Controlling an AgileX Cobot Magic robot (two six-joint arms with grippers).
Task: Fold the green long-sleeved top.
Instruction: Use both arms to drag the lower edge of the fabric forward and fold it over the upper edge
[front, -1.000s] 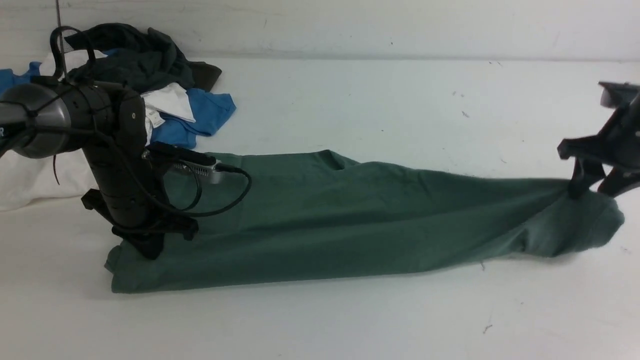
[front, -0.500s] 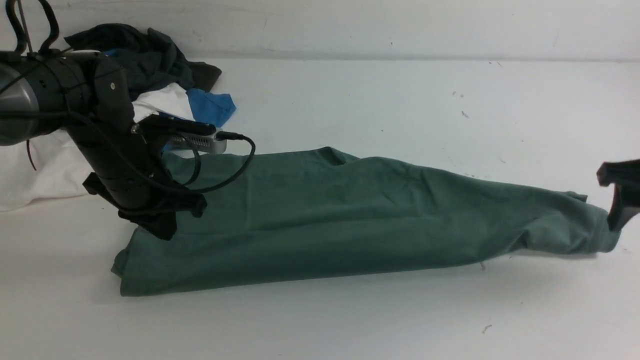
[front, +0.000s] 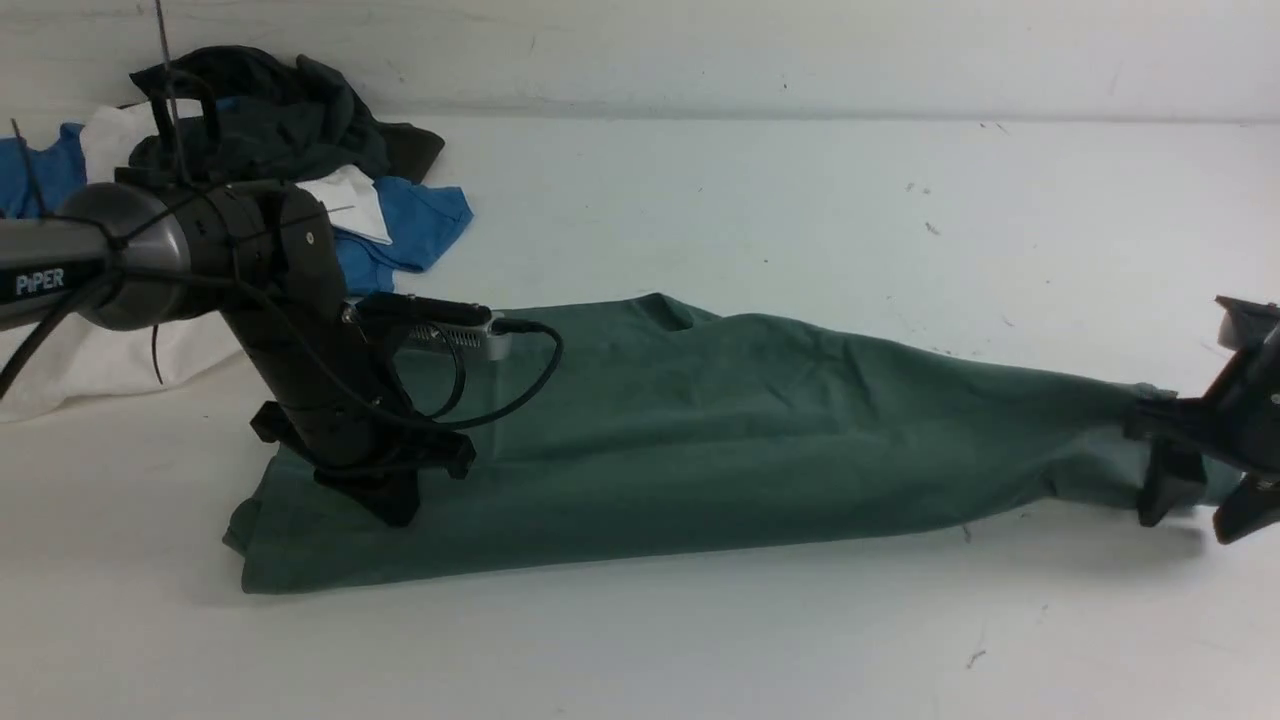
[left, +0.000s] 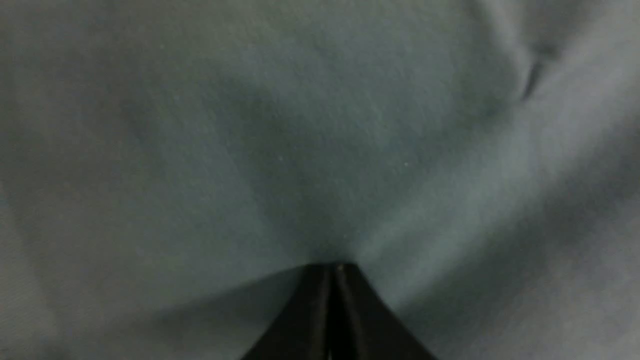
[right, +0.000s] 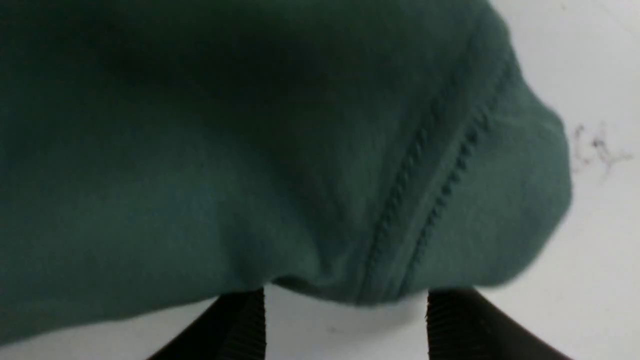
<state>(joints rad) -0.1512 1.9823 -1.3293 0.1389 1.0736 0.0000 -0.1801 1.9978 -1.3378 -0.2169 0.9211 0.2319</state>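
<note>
Green long-sleeved top (front: 700, 440): we see it lying on the white bench (front: 700, 650) as one long band, broad at our left end and narrowing toward the right.
Left gripper (front: 395, 512): pressed together, tip down on the cloth near the top's left end; the fabric puckers around the tip, and we cannot tell whether any cloth is caught between the jaws.
Right gripper (front: 1198, 505): spread, low over the bench at the top's right end. In the right wrist view the stitched hem sits just ahead of the gap between its ribbed fingers (right: 242, 325), which do not close on it.
In the way: the left arm, its wrist camera (front: 455, 328) and a looping black cable (front: 535, 385) hide part of the top's left third.
Around: a heap at the far left by the wall, with a dark garment (front: 290, 120) on top, a white shirt (front: 352, 200) and a blue garment (front: 415, 228), all apart from the green top.
</note>
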